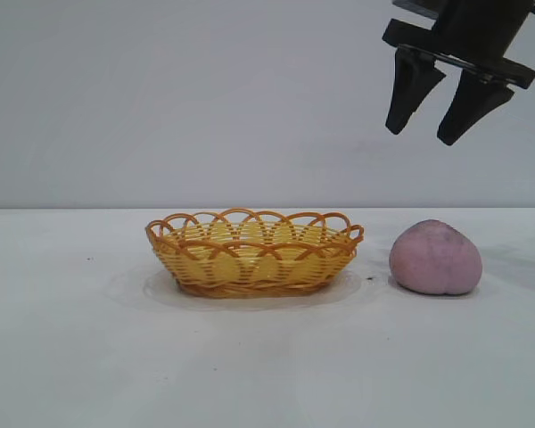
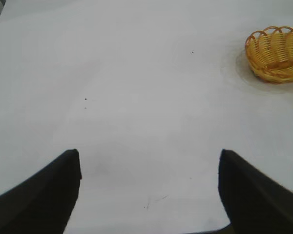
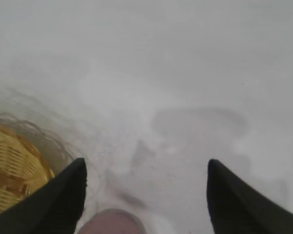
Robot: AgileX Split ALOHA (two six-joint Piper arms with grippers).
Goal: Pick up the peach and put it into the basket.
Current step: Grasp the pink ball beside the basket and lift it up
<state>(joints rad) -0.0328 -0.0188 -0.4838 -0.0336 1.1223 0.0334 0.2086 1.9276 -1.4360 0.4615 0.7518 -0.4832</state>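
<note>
Peach (image 1: 435, 258) sits on the bench (image 1: 267, 374) at the right, just beside the basket (image 1: 254, 252) but not touching it, small gap between them. Right pincer (image 1: 435, 100) hangs high above the peach, a bit left of its centre in the exterior view, jaws spread and empty. In my right wrist view only the top edge of the peach (image 3: 111, 222) shows, low between the fingers (image 3: 58, 200), with the basket (image 3: 12, 170) rim off to one side. Left pincer (image 2: 149, 195) is parked far off over bare bench, jaws wide, nothing in them, basket (image 2: 276, 53) well away from it. Risks as I see them: descent isn't centred, so one finger could land on top of the peach instead of straddling it and shove it. Peach is a rounded lump, so I'd expect it to roll if nudged, either off right or into the basket wall. The current opening looks close to the peach's width from here, hard to judge, so I might want it wider before going down. Basket looks light and shallow; a finger clipping the looped rim could slide or tip it. On the carry-over, too low a path would catch that rim. Squeezing high on the curve could pop the peach out.
</note>
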